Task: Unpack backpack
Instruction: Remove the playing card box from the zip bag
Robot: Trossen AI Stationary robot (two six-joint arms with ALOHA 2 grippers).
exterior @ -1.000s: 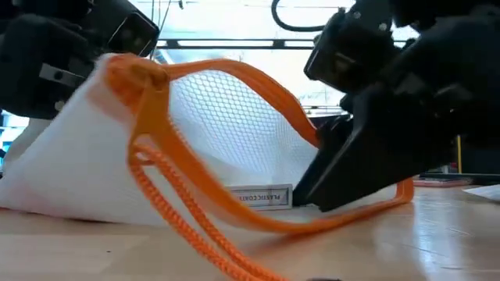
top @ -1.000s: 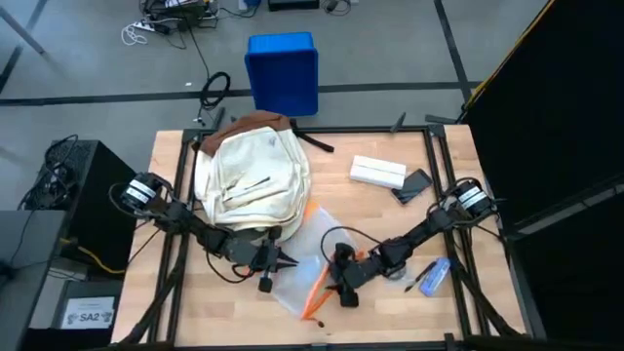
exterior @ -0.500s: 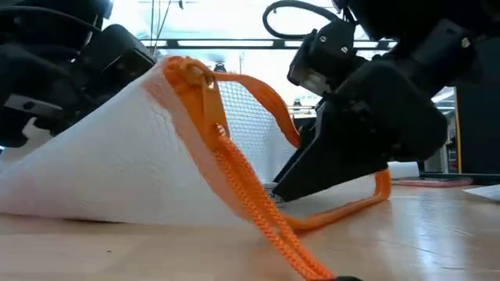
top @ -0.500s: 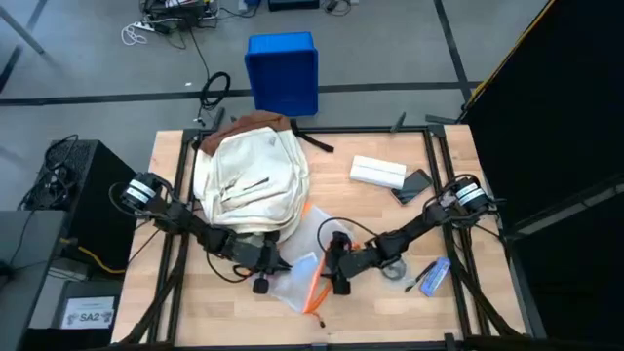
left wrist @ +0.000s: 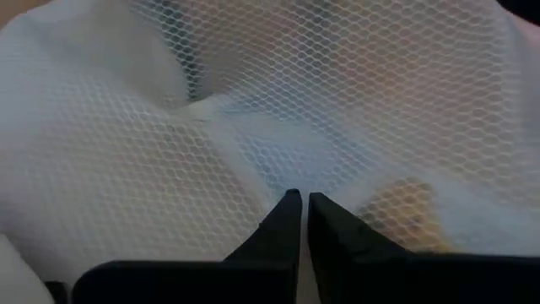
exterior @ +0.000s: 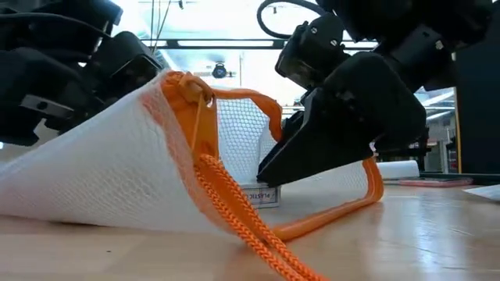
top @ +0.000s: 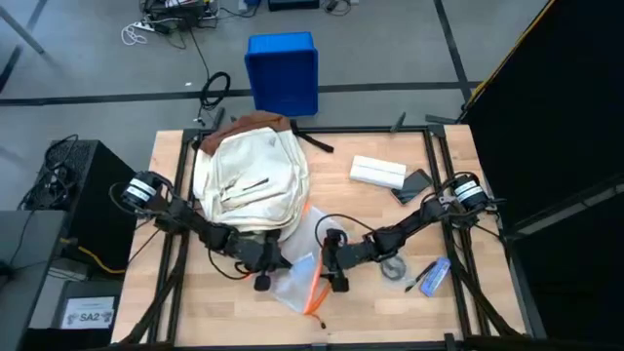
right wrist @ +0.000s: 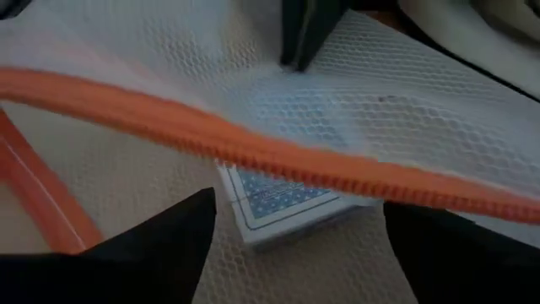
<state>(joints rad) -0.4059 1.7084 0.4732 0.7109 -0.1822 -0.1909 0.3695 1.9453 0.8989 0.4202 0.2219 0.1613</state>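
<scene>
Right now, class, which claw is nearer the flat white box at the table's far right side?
Right. The right claw sits at the mesh pouch, below-left of the flat white box; the left claw lies farther left, beside the cream backpack.

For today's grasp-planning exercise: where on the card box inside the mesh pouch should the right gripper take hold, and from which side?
Grip the card box across its thin edges, coming in through the mesh pouch's open orange zipper mouth. The box lies flat, and the left gripper pinches the mesh up, so the right gripper, open at the mouth, probably has a straight path.
</scene>
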